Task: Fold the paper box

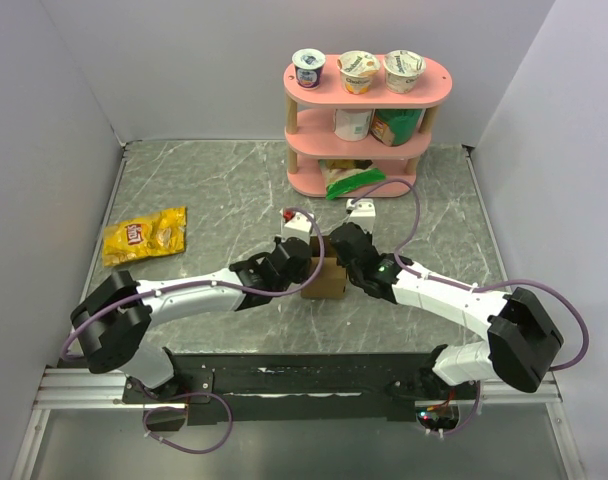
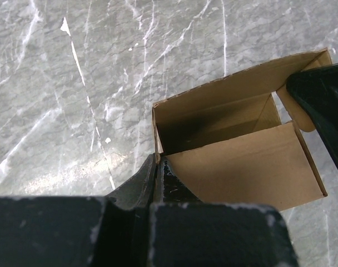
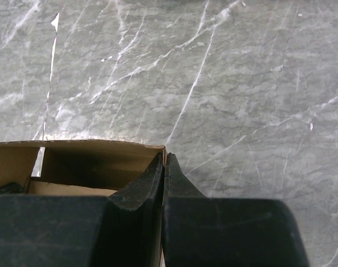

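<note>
Marble table (image 1: pixel 214 190), paper box (image 1: pixel 326 284) (open-topped), fingers (image 2: pixel 140 184) pinching its walls.

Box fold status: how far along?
Done: the box is no longer flat; its walls stand around an open cavity. In hand: the left jaws and right jaws are each shut on a wall's top edge, one from either side. Left: the top is open and at least one flap stands unfolded, so closing remains.
</note>
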